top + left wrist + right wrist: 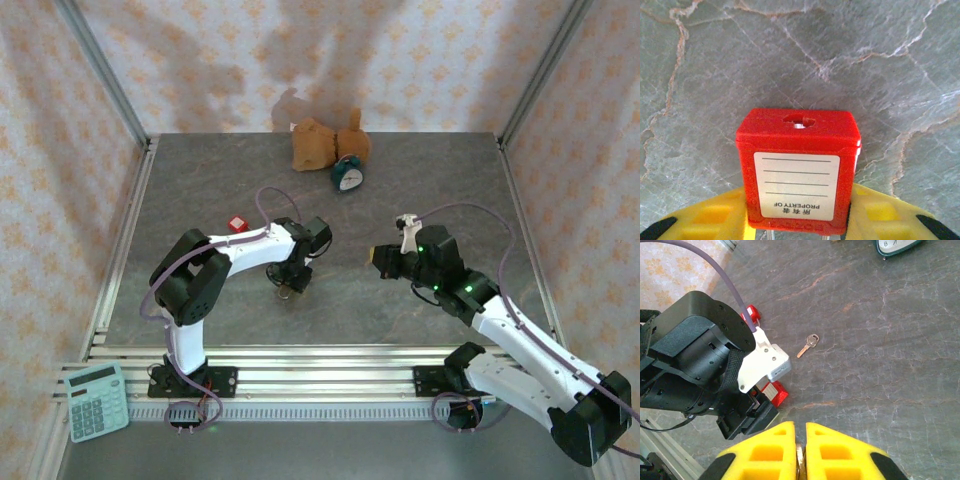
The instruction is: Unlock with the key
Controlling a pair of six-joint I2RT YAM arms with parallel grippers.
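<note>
Keyhole end pointing away from my wrist, the red plastic padlock [799, 165] with the white "PROPERTY OF" label sits loose between the open yellow fingers [715, 215] of my left hand [799, 222], on the grey veined stone desk [865, 65]. My right hand [800, 432] is narrowed almost to nothing, pinching a thin metal sliver [800, 462] seen edge-on, too slim for me to say whether it is a key. A small metal key [810, 344] lies loose on the desk beyond my right fingertips, apart from the padlock.
</note>
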